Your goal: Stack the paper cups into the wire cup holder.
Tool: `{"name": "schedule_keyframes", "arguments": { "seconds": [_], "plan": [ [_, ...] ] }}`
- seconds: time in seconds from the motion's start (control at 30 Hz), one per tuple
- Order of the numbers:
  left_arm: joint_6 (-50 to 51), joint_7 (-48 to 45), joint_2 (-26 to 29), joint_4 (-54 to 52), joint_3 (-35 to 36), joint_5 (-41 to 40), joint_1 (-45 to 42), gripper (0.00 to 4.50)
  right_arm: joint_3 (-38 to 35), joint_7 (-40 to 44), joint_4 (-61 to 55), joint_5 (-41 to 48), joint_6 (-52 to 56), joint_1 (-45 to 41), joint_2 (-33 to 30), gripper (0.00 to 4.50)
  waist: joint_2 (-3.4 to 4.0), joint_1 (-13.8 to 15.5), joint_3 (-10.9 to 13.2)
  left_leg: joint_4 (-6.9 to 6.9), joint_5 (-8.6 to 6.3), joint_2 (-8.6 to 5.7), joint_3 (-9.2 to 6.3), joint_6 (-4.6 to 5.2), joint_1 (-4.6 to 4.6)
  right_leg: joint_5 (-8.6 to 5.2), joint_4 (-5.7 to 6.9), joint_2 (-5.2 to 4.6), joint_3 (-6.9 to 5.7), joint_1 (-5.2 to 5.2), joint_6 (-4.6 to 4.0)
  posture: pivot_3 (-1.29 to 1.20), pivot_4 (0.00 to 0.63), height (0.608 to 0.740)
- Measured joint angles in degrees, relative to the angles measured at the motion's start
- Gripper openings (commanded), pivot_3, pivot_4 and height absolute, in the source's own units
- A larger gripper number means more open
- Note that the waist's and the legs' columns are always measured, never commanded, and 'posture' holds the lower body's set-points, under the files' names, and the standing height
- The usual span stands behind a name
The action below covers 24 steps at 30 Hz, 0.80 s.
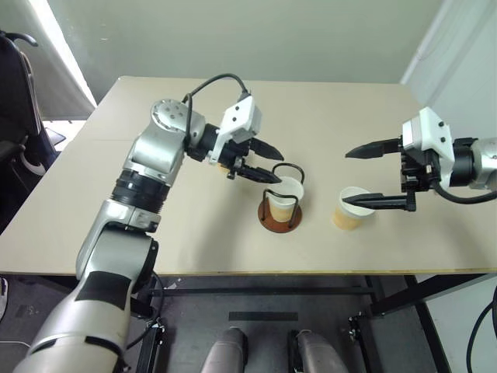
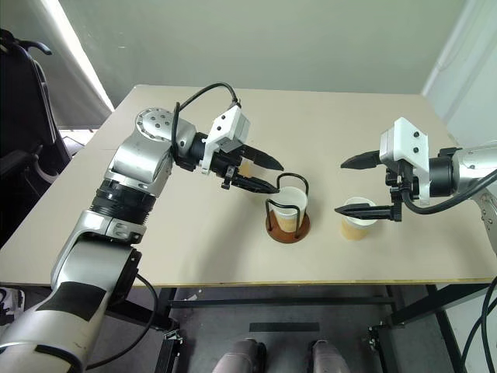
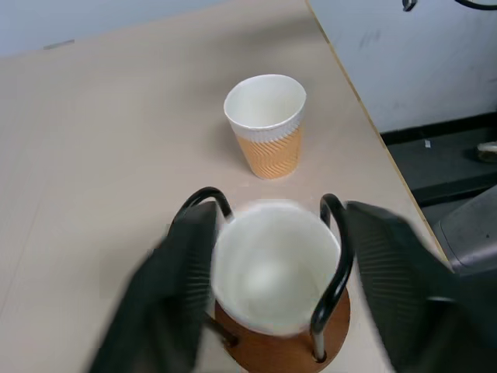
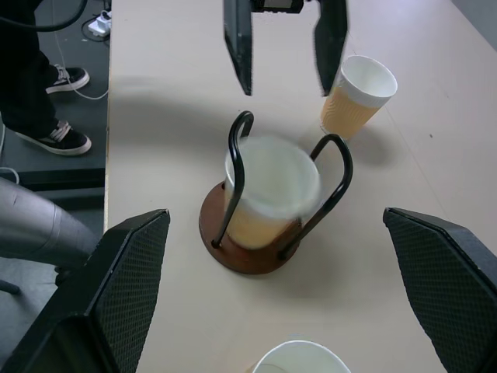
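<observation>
On the tan surface [image 1: 155,225], your left gripper [image 1: 268,161] hovers with its fingers apart just above the wire cup holder [image 1: 280,208], where one paper cup [image 1: 289,194] sits inside the black loops, touched by neither finger. Your right gripper [image 1: 369,175] hangs wide open well above a second paper cup [image 1: 350,208] standing beside the holder, one finger over its rim. A third cup [image 4: 359,95] stands on the surface behind the holder, near the left gripper.
</observation>
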Motion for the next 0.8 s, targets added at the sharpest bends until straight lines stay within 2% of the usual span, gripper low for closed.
{"name": "schedule_keyframes", "arguments": {
  "seconds": [0.07, 0.3, 0.6, 0.67, 0.8],
  "plan": [
    [0.02, 0.72, -0.16, 0.00, 0.37, -0.01, 0.00, 4.47, 0.00, 0.03, 0.00, 0.00, -0.04, 0.00, 0.00, 4.50, 0.00, 0.01, 0.00, 0.01, 0.00, 0.00, 0.00, 0.00, 0.00, 0.00, 0.00, 0.00, 0.00, 0.01, 0.00, 0.00, 0.150, 0.740],
    [-0.31, 3.26, -1.21, 0.04, 2.62, -0.24, -0.03, 4.47, 0.00, 0.06, 0.01, -0.04, -0.22, 0.01, 0.00, 4.50, 0.00, 0.03, 0.00, 0.00, 0.00, 0.00, 0.01, 0.00, 0.01, 0.00, 0.00, 0.00, 0.00, 0.01, 0.01, 0.00, 0.150, 0.740],
    [6.35, 8.51, 0.69, 0.58, 12.59, -6.45, -0.99, 4.47, 0.05, -2.50, 0.01, -1.92, -0.40, 2.71, 0.17, 4.50, 0.00, 0.04, 0.00, 0.00, 0.02, 0.00, 0.02, 0.01, 0.02, 0.00, 0.00, 0.00, 0.00, 0.02, 0.03, 0.00, 0.150, 0.740],
    [8.77, 8.43, 1.62, -0.39, 13.76, -7.95, -0.65, 4.47, 0.39, -2.49, 0.04, -2.66, -0.47, 2.91, 0.18, 4.50, 0.00, 0.02, 0.00, 0.00, 0.02, 0.00, 0.03, 0.01, 0.02, 0.00, -0.01, 0.00, 0.00, 0.02, 0.03, 0.00, 0.150, 0.740],
    [11.28, 5.92, 7.19, -4.60, 14.09, -9.15, 3.69, 4.47, 3.22, -1.92, 1.16, -6.10, -2.34, 3.42, 0.01, 4.50, 0.00, -0.20, 0.00, -0.04, 0.03, 0.00, 0.03, -0.01, 0.12, -0.01, 0.00, 0.02, 0.02, 0.02, 0.02, 0.00, 0.150, 0.740]
  ]
}}
